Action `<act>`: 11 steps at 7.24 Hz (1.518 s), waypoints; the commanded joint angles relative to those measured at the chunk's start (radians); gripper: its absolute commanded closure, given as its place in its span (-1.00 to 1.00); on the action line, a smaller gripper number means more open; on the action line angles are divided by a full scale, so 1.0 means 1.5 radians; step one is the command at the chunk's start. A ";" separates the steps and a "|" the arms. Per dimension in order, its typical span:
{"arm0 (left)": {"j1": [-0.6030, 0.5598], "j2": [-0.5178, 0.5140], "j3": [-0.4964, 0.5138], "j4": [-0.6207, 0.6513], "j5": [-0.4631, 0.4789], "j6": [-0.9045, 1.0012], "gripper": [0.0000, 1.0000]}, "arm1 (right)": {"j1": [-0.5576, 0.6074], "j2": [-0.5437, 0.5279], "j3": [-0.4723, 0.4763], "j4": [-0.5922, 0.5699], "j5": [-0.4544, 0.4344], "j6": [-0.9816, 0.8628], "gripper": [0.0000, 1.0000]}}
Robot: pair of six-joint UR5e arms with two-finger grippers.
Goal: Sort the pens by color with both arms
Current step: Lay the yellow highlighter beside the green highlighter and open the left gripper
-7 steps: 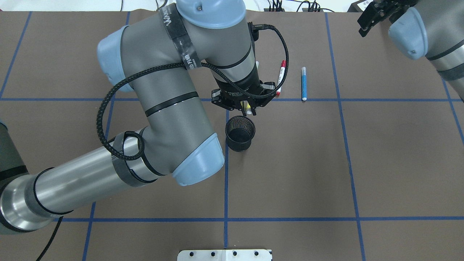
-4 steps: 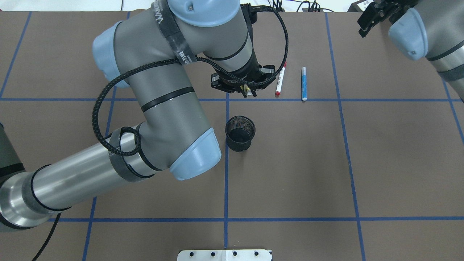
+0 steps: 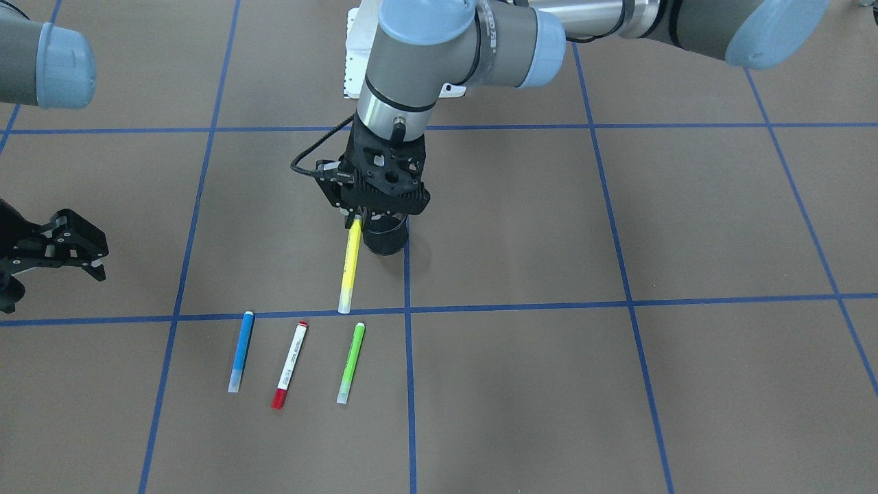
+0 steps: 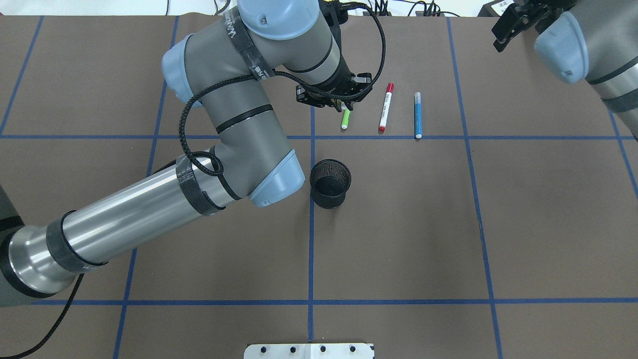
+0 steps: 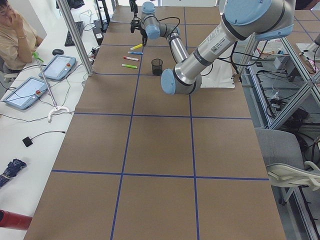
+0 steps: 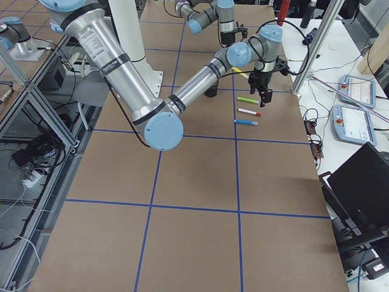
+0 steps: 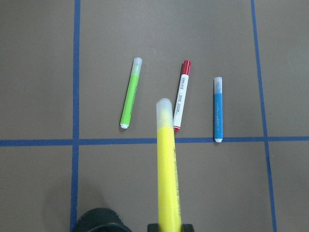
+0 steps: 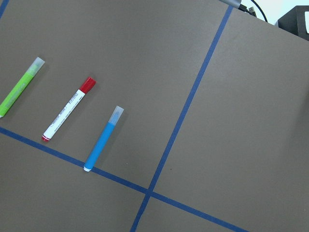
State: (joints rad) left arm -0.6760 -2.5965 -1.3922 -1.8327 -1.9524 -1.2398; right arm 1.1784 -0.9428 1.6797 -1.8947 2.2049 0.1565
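Note:
My left gripper point(image 3: 357, 221) is shut on the yellow pen point(image 3: 350, 264), which hangs tilted from it above the table. In the overhead view it point(image 4: 343, 103) sits over the upper end of the green pen point(image 4: 345, 119). The green pen point(image 3: 350, 362), the white pen with red ends point(image 3: 289, 365) and the blue pen point(image 3: 241, 351) lie side by side on the table. The left wrist view shows the yellow pen point(image 7: 165, 169) pointing toward them. My right gripper point(image 3: 92, 257) is open and empty, off to the side of the pens.
A black mesh cup point(image 4: 330, 183) stands upright near the table's middle, just behind my left gripper in the front-facing view point(image 3: 385, 241). Blue tape lines grid the brown table. A white mounting plate point(image 4: 309, 350) sits at the near edge. A person point(image 5: 17, 37) sits by the far side.
My left gripper has moved from above the black cup away across the tape line to the row of pens, still holding the yellow pen. The green pen now shows. The right arm is still.

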 commanded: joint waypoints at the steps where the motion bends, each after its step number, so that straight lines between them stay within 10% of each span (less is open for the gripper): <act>1: -0.010 0.000 0.134 -0.160 0.057 0.007 1.00 | -0.002 -0.001 0.000 0.000 0.000 0.000 -1.00; 7: 0.006 0.000 0.329 -0.359 0.120 0.104 0.94 | -0.004 -0.002 0.001 0.000 0.000 0.000 -1.00; 9: 0.024 0.001 0.327 -0.370 0.121 0.104 -0.10 | -0.004 -0.002 0.002 0.000 0.000 0.000 -1.00; 10: 0.026 0.001 0.325 -0.373 0.122 0.104 -0.99 | -0.004 -0.002 0.001 0.000 0.000 0.000 -1.00; 11: 0.025 0.000 0.322 -0.375 0.131 0.104 -1.00 | -0.004 -0.002 0.001 0.000 0.000 0.000 -1.00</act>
State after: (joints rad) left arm -0.6402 -2.5961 -0.9050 -2.3898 -1.7665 -1.0846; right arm 1.1720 -0.9464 1.6817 -1.8945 2.2043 0.1564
